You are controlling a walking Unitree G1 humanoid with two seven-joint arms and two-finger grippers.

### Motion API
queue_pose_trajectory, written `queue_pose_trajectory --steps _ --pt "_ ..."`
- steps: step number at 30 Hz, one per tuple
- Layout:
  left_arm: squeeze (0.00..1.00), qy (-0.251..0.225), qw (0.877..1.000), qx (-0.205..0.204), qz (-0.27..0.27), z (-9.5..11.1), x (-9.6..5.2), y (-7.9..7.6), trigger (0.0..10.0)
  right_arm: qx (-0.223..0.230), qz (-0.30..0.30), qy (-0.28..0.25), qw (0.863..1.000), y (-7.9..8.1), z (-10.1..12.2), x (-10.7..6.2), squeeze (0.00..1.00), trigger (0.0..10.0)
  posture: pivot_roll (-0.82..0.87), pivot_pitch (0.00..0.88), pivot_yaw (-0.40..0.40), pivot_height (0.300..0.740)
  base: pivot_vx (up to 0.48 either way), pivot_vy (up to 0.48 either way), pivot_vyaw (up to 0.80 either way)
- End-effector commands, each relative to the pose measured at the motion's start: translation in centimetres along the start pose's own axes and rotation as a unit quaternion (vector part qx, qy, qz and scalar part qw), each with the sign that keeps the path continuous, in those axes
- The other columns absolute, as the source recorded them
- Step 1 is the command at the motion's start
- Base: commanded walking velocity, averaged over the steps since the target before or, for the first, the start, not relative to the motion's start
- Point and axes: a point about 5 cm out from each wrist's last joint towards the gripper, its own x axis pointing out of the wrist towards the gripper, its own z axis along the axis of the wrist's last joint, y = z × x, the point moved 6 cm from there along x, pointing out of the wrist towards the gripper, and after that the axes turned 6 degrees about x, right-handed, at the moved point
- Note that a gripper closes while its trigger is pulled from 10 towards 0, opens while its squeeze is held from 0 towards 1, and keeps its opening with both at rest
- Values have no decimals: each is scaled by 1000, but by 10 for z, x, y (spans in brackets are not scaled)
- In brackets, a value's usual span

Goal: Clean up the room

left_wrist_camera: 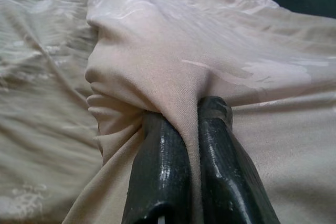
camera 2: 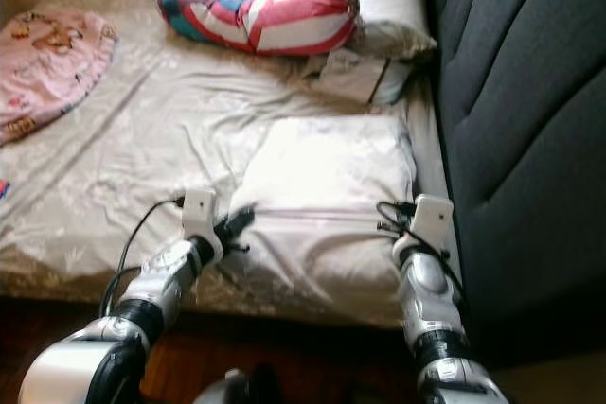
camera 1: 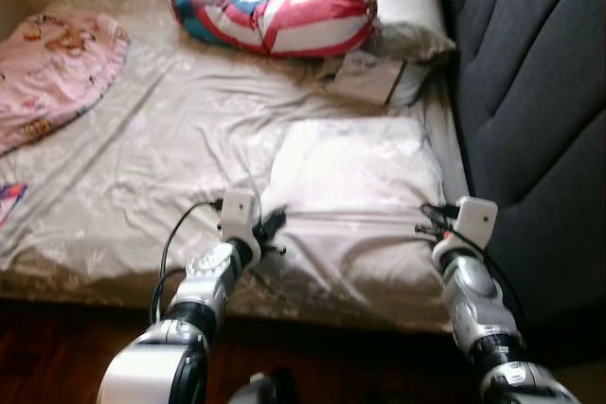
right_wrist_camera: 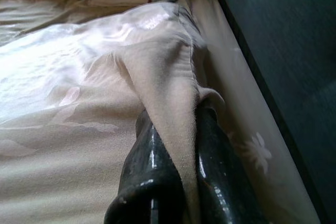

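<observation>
both grippers, left gripper (left_wrist_camera: 191, 129) and right gripper (right_wrist_camera: 173, 129), pinch the side edges of the plump white satin pillow (camera 1: 355, 196), so i'd guess lift it evenly toward the dark padded headboard (camera 1: 530, 92) next.

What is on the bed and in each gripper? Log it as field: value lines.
surface: bed with a beige sheet
held item: pale pillow, near the foot edge
left gripper: shut on a fold of the pillow's fabric
right gripper: shut on a fold of the pillow's fabric
head end: striped bolster
robot's left side: pink blanket
robot's right: dark headboard
</observation>
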Motion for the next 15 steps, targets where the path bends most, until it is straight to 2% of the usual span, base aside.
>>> queue_pose_trajectory --steps 1,8,10,15 --pt "0 -33 997 4 74 17 -11 41 10000 -1 -29 -39 999 -19 20 0 0 10000 -160 119 44 740 356 0 0" --pt "0 -35 997 5 73 18 -11 40 10000 3 -29 -40 999 -17 18 0 0 10000 -159 120 43 740 363 0 0" --pt "0 -39 997 5 71 19 -11 39 10000 7 -33 -39 999 -18 18 0 0 10000 -157 120 43 740 154 0 0" --pt "0 -43 997 6 66 20 -11 38 10000 5 -36 -35 999 -18 16 0 0 10000 -153 121 42 740 0 0 -751"
